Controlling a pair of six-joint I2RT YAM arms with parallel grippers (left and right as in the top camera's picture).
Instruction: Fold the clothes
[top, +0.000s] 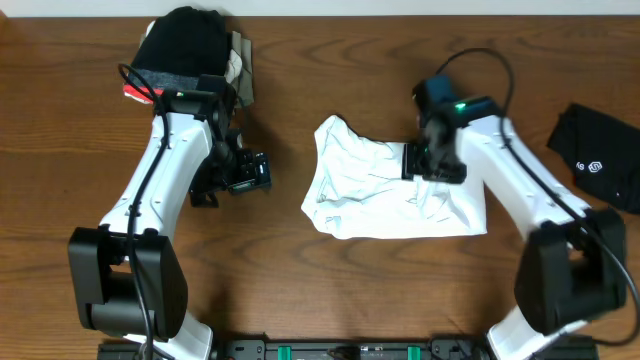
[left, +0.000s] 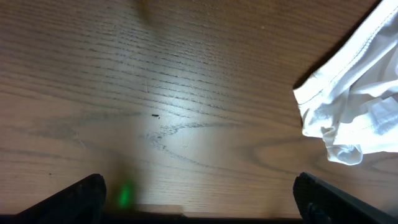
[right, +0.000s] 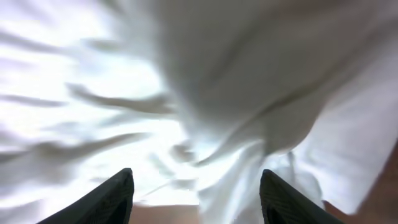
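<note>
Now, your right claw (right: 196, 186) hangs with jaws parted low over the white shirt (top: 390, 195) at mid-worktop, gripping nothing. Lift it carelessly and a finger may snag a wrinkle, dragging the fold apart. Your left claw (left: 199, 199) gapes wide, empty.

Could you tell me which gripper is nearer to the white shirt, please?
The right. The right gripper hangs directly over the white shirt, near its far edge; the left gripper is over the table off the shirt's left edge, not touching it.
</note>
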